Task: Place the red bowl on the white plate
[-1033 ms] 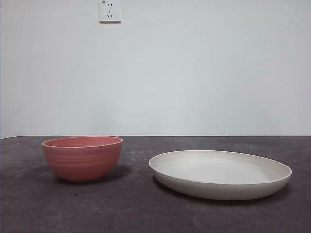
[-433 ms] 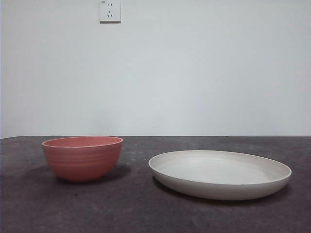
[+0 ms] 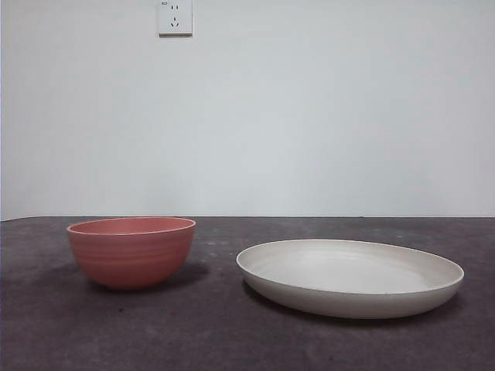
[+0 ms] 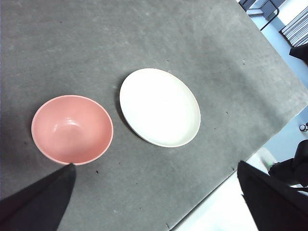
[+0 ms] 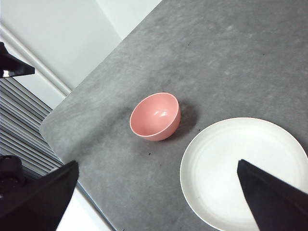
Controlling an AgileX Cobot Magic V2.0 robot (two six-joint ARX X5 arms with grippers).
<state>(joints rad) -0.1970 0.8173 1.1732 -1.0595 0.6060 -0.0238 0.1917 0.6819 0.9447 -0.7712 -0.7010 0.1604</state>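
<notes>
The red bowl [image 3: 131, 251] stands upright and empty on the dark table, to the left of the white plate [image 3: 349, 277], with a gap between them. Both wrist views look down on them from high up: the bowl [image 4: 72, 129] beside the plate [image 4: 160, 107], and again the bowl [image 5: 155, 116] and the plate [image 5: 243, 171]. My left gripper [image 4: 159, 202] is open, its jaws wide apart far above the table. My right gripper [image 5: 159, 202] is open too, also high up. Neither gripper touches anything or appears in the front view.
The grey table mat [image 4: 144, 38] ends at an edge near the plate in the left wrist view. A white wall with a socket [image 3: 175, 17] stands behind the table. A slatted radiator-like surface [image 5: 19, 130] lies beyond the table's edge.
</notes>
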